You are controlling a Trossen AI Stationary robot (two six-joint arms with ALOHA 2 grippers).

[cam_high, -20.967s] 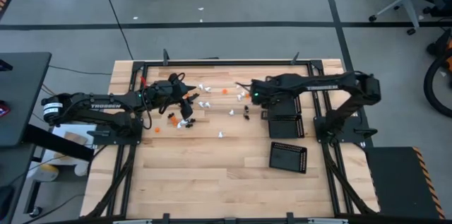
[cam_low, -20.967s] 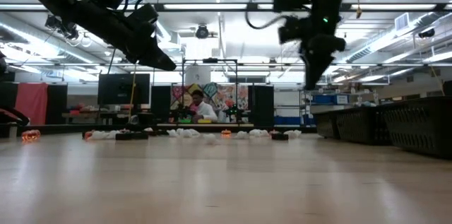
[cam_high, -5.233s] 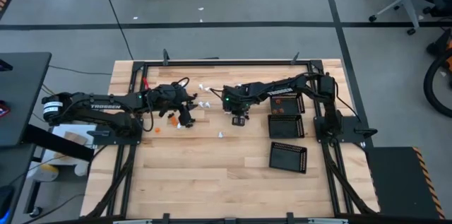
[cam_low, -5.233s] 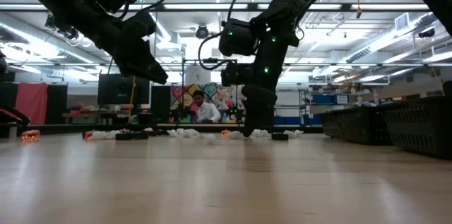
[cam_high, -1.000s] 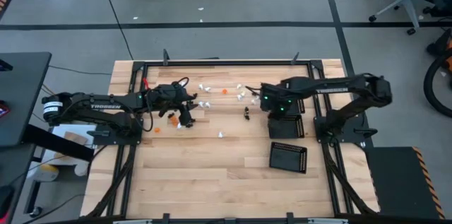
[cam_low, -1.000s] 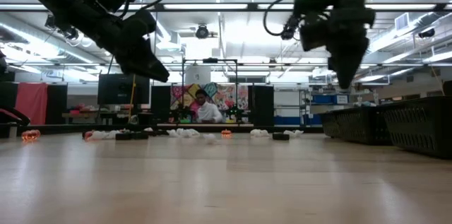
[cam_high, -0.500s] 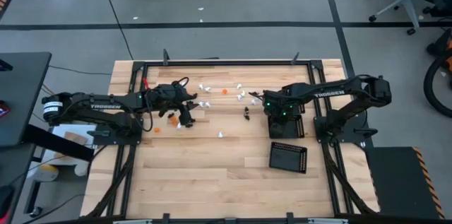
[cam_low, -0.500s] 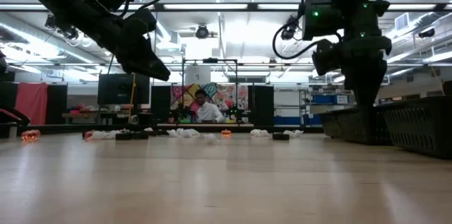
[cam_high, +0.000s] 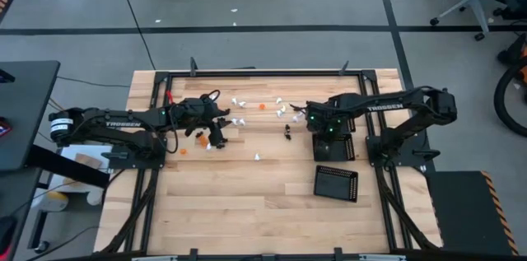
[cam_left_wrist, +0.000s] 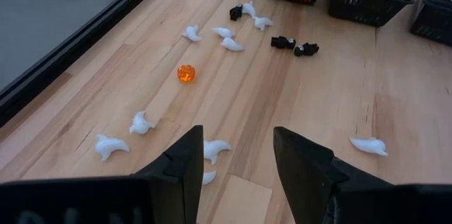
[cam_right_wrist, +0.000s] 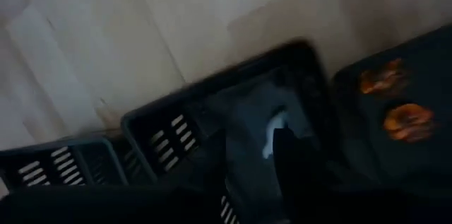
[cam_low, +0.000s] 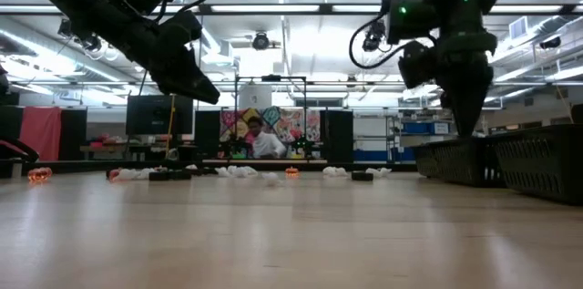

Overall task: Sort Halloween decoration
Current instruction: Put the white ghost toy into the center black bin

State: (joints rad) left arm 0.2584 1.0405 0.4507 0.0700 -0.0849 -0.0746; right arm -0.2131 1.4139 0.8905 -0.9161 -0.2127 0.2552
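Note:
The Halloween decoration pieces lie scattered on the wooden table: white ones (cam_high: 239, 101), orange ones (cam_high: 262, 106) and black ones (cam_high: 286, 132). In the left wrist view I see white pieces (cam_left_wrist: 217, 148), an orange ball (cam_left_wrist: 185, 73) and black pieces (cam_left_wrist: 295, 45). My left gripper (cam_high: 216, 135) (cam_left_wrist: 236, 157) hovers open above the left cluster. My right gripper (cam_high: 324, 129) (cam_low: 466, 125) (cam_right_wrist: 251, 160) points down, open, over a black tray (cam_right_wrist: 212, 111). A white piece (cam_right_wrist: 274, 128) shows inside that tray, close to one finger. Two orange pieces (cam_right_wrist: 395, 100) lie in the neighbouring tray.
Three black perforated trays stand on the table's right side: two side by side under the right arm (cam_high: 338, 147) and one apart nearer the front (cam_high: 335, 183). The near half of the table (cam_high: 247, 212) is bare wood. A person sits far behind the table (cam_low: 258, 139).
My right gripper has come down over the black trays at the table's right side, then risen slightly. The left arm has shifted and turned a little and a white piece near the middle of the table is gone from its place.

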